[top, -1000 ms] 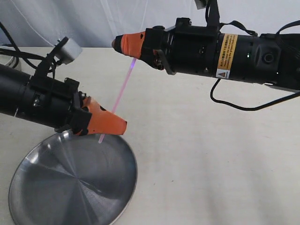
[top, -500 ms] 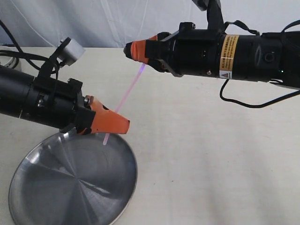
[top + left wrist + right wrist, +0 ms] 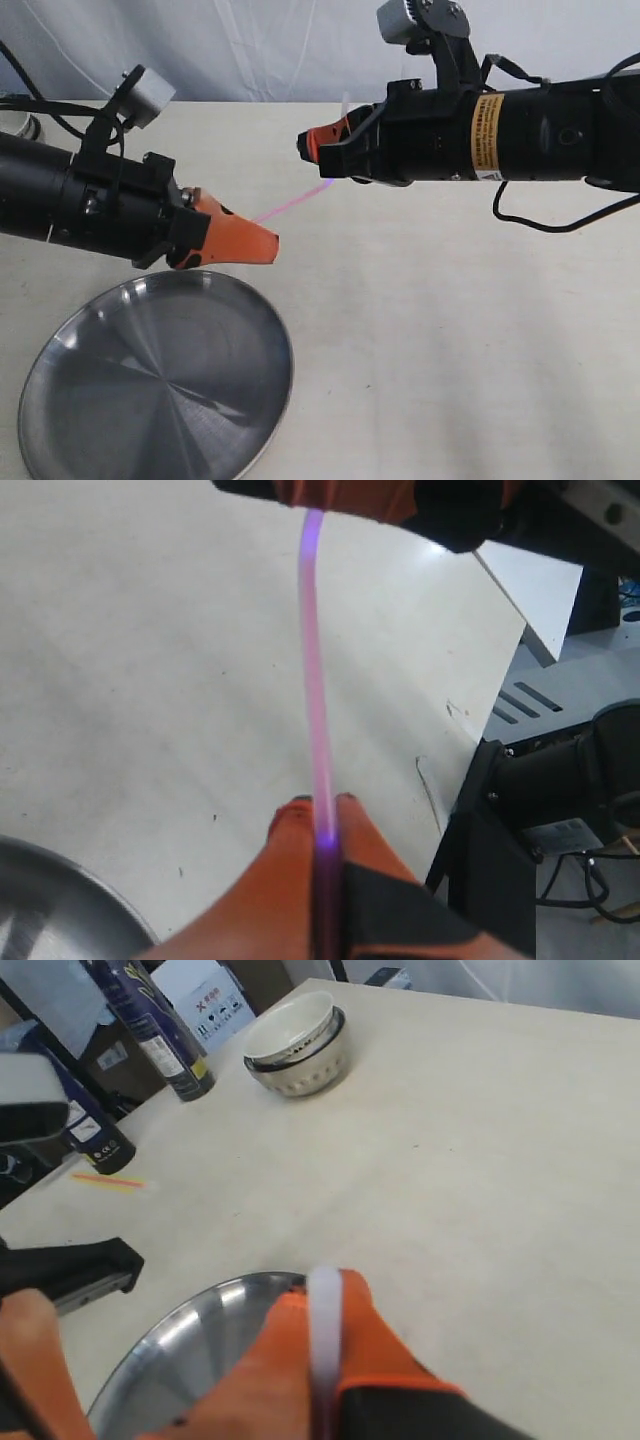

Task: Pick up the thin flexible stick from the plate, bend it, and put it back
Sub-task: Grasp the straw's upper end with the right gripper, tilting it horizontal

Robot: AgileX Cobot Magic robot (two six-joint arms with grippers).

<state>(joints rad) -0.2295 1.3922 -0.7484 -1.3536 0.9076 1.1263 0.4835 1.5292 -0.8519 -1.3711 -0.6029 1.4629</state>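
The thin pink-to-purple stick (image 3: pixel 292 204) hangs in the air between both grippers, above the table and beyond the steel plate (image 3: pixel 150 390). My left gripper (image 3: pixel 270 244) is shut on one end; in the left wrist view the stick (image 3: pixel 316 680) runs from those jaws (image 3: pixel 322 804) up to the other gripper. My right gripper (image 3: pixel 305 142) is shut on the other end, whose pale whitish tip (image 3: pixel 322 1330) lies between its orange fingers (image 3: pixel 322 1285). A short whitish piece (image 3: pixel 345 104) sticks up behind the right jaws. The plate (image 3: pixel 190 1350) lies bare below.
A small white bowl (image 3: pixel 298 1042) stands on the table far from the plate, with dark blue cans (image 3: pixel 160 1030) and a box beside it. The table's edge (image 3: pixel 500 670) shows in the left wrist view, with equipment beyond it.
The right gripper has moved right and down, and the left gripper has risen a little. The stick has swung from steep to nearly level, and its lower tip no longer pokes out over the plate.
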